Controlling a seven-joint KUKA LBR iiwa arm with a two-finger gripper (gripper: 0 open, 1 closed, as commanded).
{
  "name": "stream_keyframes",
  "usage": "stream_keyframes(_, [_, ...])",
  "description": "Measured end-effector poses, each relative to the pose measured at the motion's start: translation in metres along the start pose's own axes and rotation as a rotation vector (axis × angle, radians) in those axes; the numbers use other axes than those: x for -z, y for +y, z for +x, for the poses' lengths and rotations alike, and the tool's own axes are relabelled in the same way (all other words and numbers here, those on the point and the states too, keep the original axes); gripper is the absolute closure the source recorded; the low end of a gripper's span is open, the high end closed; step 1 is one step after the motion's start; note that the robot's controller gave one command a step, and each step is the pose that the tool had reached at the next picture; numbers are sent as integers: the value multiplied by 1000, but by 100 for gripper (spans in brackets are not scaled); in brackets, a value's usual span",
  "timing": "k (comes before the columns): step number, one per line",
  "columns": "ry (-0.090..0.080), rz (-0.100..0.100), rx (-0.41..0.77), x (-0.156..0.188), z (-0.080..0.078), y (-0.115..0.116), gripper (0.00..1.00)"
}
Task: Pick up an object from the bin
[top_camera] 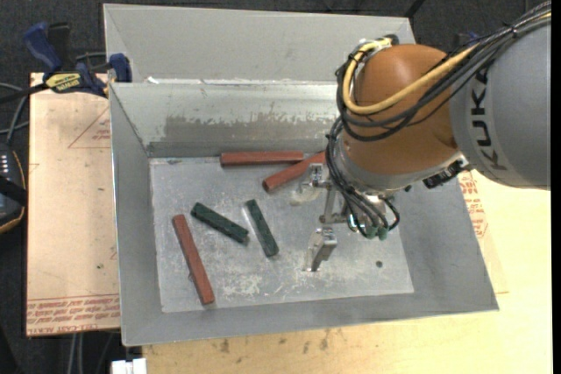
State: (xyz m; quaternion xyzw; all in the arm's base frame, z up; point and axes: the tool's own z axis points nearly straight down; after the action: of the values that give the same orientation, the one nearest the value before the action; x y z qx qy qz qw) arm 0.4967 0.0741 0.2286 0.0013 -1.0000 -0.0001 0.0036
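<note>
The gripper (318,258) hangs tip-down over a bare patch of the bin (131,188) floor, right of the frame's centre. Its fingers stand apart with a wide gap showing, so they read as open and holding nothing. No stick lies under them. The choice of thing therefore seems open, and the pick not yet made. 5 loose sticks lie flat on the floor, each at its own angle, as things do when they are dropped in and not arranged. A long red-brown stick (261,158) lies along the foot of the back wall. A short red-brown stick (285,178) slants just below its right end, up and left of the fingers. 2 dark green sticks sit mid-floor: the right green stick (261,228) is the nearest thing to the left of the lower finger, and the left green stick (220,223) lies just beyond it. A third red-brown stick (193,260) lies apart at the lower left. Most sticks have bare floor on both long sides, which should let the fingers straddle one without nudging another. The vertical pose suits a straight descent. The orange cover (399,101) and looped cables (438,74) ride on the wrist. On the grey arm (517,101) at the right edge, the letters "KUK" of the maker's name can be read.
</note>
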Motion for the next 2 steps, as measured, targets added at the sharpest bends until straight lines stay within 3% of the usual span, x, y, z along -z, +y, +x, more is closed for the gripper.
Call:
stream_keyframes(1, [-7,-1,-2,3,-1,0,0])
stream_keyframes(2, [-13,0,78,-26,-22,18,0])
